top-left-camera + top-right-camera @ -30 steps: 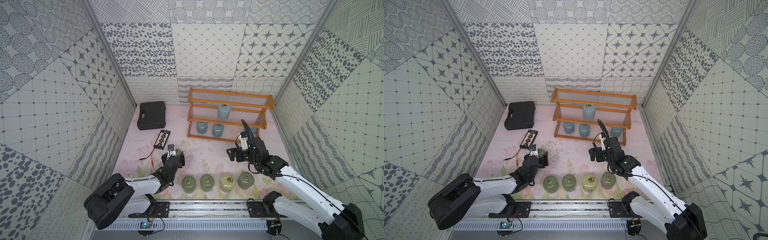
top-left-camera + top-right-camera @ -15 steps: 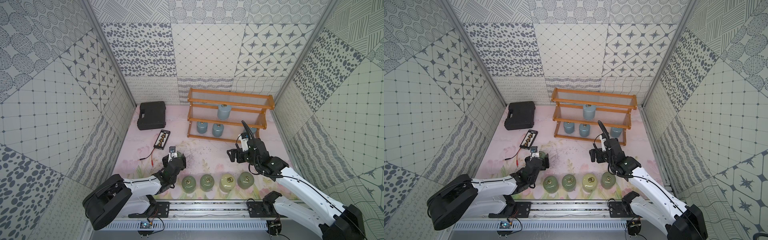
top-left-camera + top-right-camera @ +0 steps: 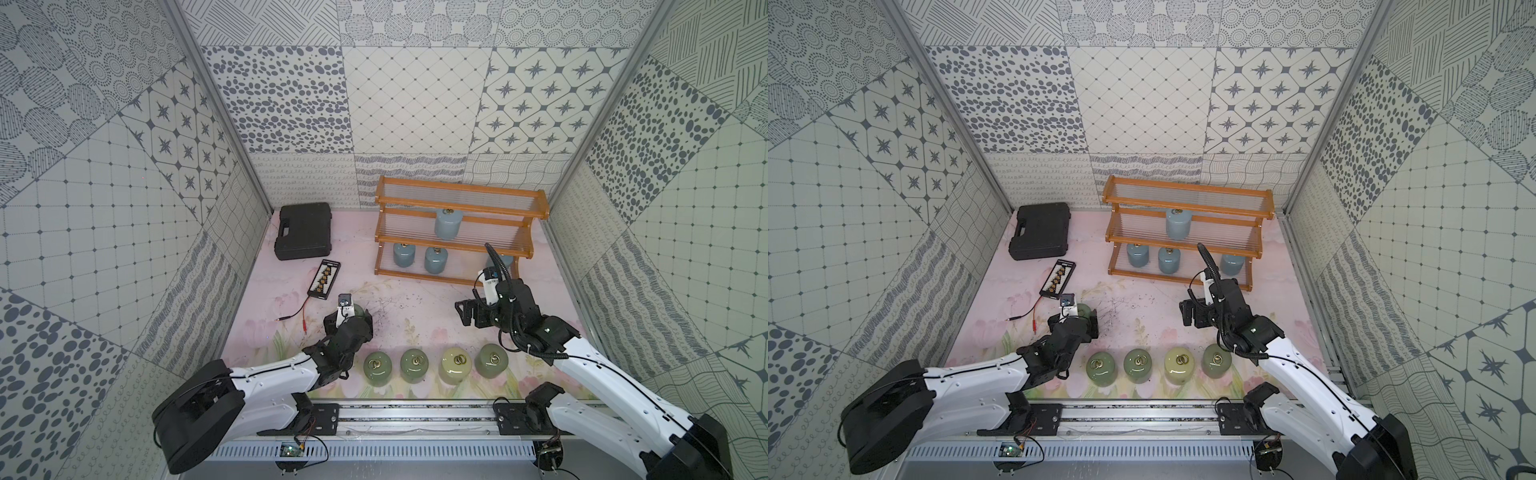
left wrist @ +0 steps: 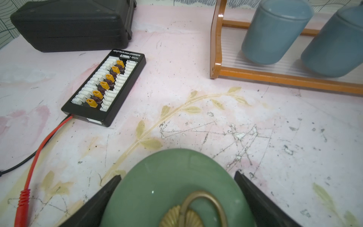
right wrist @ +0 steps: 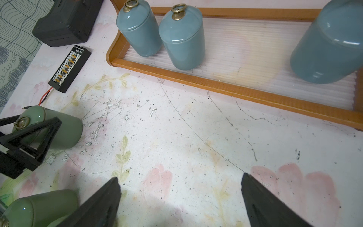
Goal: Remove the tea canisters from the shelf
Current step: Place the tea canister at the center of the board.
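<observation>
- Closest, behind both hands, four canisters stand upright in a row on the surface [image 3: 415, 307]: three sage green canisters [image 3: 377, 368] and a cream canister [image 3: 454, 365], third along from the left hand's side.
- Next, the left hand [image 3: 348, 320] straddles a fifth canister [image 4: 172, 186], sage green and upright on the surface. One finger [image 4: 106, 192] sits at each side of its lid; whether they press it or stand just clear I cannot tell.
- The right hand [image 5: 179, 176] is spread wide over bare surface, holding nothing.
- Ahead of the right hand stands the shelf [image 3: 457, 195]. Its bottom tier holds a pair of pale blue canisters [image 3: 404, 254] side by side and a single blue canister [image 3: 1232, 264] straight ahead of that hand. A fourth blue canister [image 3: 448, 223] stands on the middle tier.
- Ahead of the left hand lies a connector board [image 3: 324, 279], and beyond it a black case [image 3: 305, 230].
</observation>
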Available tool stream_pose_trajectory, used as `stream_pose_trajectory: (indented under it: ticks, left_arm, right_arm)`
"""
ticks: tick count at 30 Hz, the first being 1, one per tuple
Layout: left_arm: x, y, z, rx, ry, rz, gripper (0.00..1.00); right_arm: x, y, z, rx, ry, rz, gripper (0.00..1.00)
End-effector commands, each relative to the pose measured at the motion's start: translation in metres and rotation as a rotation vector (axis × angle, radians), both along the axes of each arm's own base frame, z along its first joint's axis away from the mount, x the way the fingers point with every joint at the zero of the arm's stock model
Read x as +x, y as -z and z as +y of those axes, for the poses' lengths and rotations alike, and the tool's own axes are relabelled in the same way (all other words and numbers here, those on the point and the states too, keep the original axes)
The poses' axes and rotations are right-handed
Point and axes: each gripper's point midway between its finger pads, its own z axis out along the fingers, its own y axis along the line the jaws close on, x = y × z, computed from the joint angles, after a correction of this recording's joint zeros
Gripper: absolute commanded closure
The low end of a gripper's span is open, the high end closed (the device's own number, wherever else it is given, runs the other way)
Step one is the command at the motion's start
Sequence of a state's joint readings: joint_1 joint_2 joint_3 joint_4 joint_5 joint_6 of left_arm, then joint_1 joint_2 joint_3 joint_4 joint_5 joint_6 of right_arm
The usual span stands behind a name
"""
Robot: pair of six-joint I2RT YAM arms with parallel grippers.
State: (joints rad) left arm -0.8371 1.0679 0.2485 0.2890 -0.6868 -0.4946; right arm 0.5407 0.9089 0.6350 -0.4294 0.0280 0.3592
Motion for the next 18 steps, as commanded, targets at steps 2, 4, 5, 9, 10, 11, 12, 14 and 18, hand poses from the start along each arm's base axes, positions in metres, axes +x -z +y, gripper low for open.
stream_pose_trajectory:
  ticks: [2,4,5,9,10,11,12,14,18]
  left_arm:
    - [-0.007,-0.026,0.009,-0.005,-0.016,-0.002,0.08]
    - [-0.009,-0.034,0.009,-0.009,-0.004,0.0,0.08]
    - [-0.01,-0.04,0.008,-0.011,0.005,0.001,0.08]
    - [-0.012,-0.056,-0.002,-0.016,0.085,0.058,0.07]
    - [-0.011,-0.06,-0.002,-0.016,0.09,0.081,0.07]
    - [-0.01,-0.063,-0.001,-0.013,0.091,0.107,0.07]
    - [-0.009,-0.065,0.0,-0.011,0.097,0.133,0.07]
    - [-0.004,-0.069,-0.001,-0.022,0.12,0.194,0.08]
    - [0.001,-0.069,-0.009,-0.011,0.192,0.361,0.11]
  right_arm:
    - [0.002,-0.002,-0.002,0.008,0.012,-0.02,0.0]
    - [0.002,-0.001,-0.002,0.009,0.011,-0.02,0.0]
    - [0.002,-0.001,-0.001,0.007,0.01,-0.019,0.0]
    - [0.004,0.0,0.0,0.006,0.009,-0.018,0.0]
    - [0.004,0.001,0.0,0.005,0.007,-0.018,0.0]
    - [0.005,0.0,0.001,0.006,0.006,-0.019,0.0]
    - [0.005,0.001,0.001,0.006,0.003,-0.017,0.0]
    - [0.007,0.001,0.004,0.009,-0.004,-0.015,0.0]
    - [0.008,0.0,0.006,0.004,-0.012,-0.015,0.0]
